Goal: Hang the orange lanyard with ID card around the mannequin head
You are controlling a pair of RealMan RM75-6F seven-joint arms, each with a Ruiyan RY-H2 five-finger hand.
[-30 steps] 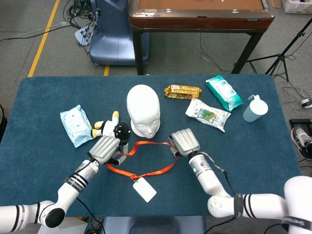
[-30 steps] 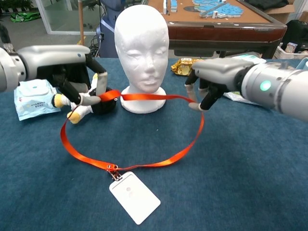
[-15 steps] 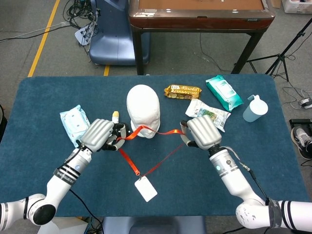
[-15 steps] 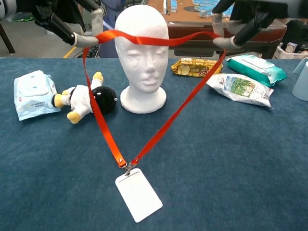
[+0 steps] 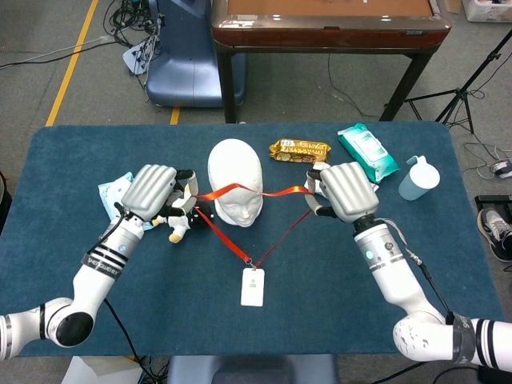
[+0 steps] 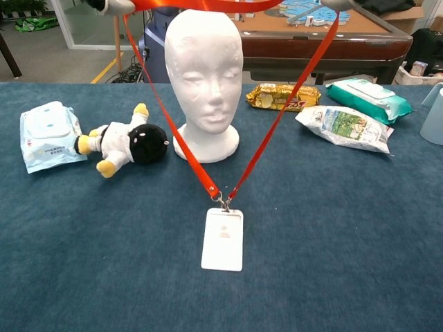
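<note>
Lanyard (image 5: 276, 232) gripped by fingers of both hands, stretched above mannequin head (image 5: 234, 190).

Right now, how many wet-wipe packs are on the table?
2: a light blue pack at the left beside the plush toy, and a teal pack at the right near the cup.

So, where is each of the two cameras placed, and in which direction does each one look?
Head view: sits high, looks steeply down on the blue table; shows both arms, left hand and right hand holding the orange lanyard at the mannequin head.
Chest view: sits at chest height, well above the table, looks forward at the mannequin's face; only bits of fingers show at the top edge.
Both share the mannequin head, lanyard, ID card, plush toy and snack packs.
</note>
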